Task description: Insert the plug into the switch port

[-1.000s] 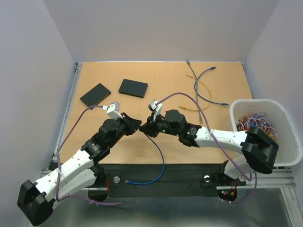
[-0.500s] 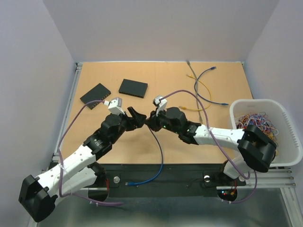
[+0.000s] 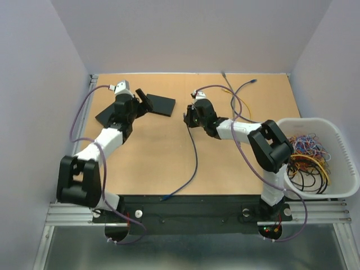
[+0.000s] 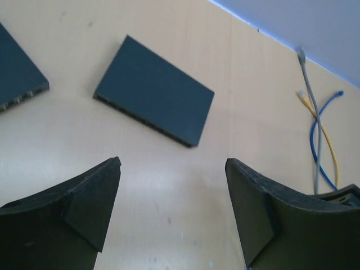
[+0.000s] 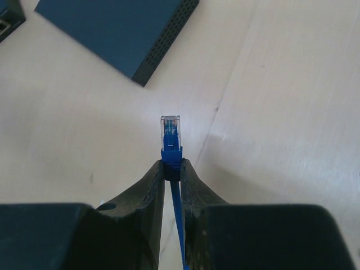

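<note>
Two flat black switches lie at the back left: one [image 3: 159,105] [image 4: 153,107] [image 5: 121,28] fully visible, the other [image 3: 108,116] [image 4: 17,73] partly under my left arm. My left gripper [image 3: 143,102] [image 4: 173,163] hovers open and empty just short of the nearer switch. My right gripper [image 3: 187,119] [image 5: 172,169] is shut on the blue boot of a cable. Its clear plug [image 5: 170,132] sticks out forward above the table, pointing toward the switch, a gap away. The blue cable [image 3: 191,163] trails back to the near edge. The port faces barely show.
A white basket [image 3: 337,126] full of coloured cables stands at the right edge. Loose grey, yellow and blue cables [image 3: 242,104] [image 4: 318,135] lie at the back right. Walls close in the table's back and sides.
My left gripper has opened and its arm has swung out to the back left over the switches. The right arm has carried the plug away from the middle toward the back.
</note>
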`<state>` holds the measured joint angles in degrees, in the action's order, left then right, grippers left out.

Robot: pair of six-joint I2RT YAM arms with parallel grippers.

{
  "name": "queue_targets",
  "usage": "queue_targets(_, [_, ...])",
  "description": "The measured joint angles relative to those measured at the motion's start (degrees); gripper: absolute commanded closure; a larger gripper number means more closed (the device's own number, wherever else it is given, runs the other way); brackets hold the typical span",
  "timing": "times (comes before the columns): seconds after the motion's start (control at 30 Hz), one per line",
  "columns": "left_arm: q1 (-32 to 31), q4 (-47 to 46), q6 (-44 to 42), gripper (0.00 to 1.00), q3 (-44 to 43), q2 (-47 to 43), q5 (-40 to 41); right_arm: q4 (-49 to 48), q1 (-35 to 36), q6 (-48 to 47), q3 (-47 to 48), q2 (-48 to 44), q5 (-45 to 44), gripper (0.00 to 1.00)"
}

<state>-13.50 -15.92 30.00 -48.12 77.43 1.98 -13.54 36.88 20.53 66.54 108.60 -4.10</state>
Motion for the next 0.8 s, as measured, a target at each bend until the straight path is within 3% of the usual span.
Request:
queue_targets(0.3, [7.28, -5.20, -3.17, 0.19, -21.92, 30.16, -7.13, 5.75, -5.16, 2.51, 18.84, 18.16, -0.26, 1.00])
queue_targets(0.47, [8.50, -2.64, -4.15, 0.19, -31.54, 41.13, -9.27, 9.38, -6.19, 3.34, 31.80, 25.51, -0.66, 1.00])
queue_targets(0.6, [8.63, -0.94, -4.70, 0.20, -37.44, 46.53, -11.47, 10.56, -6.23, 4.42, 38.07, 29.83, -0.11, 1.00])
queue_targets(0.8, [8.55, -0.63, -4.17, 0.21, -37.55, 47.60, -15.78, 11.78, -6.23, 6.71, 44.15, 33.55, 3.02, 1.00])
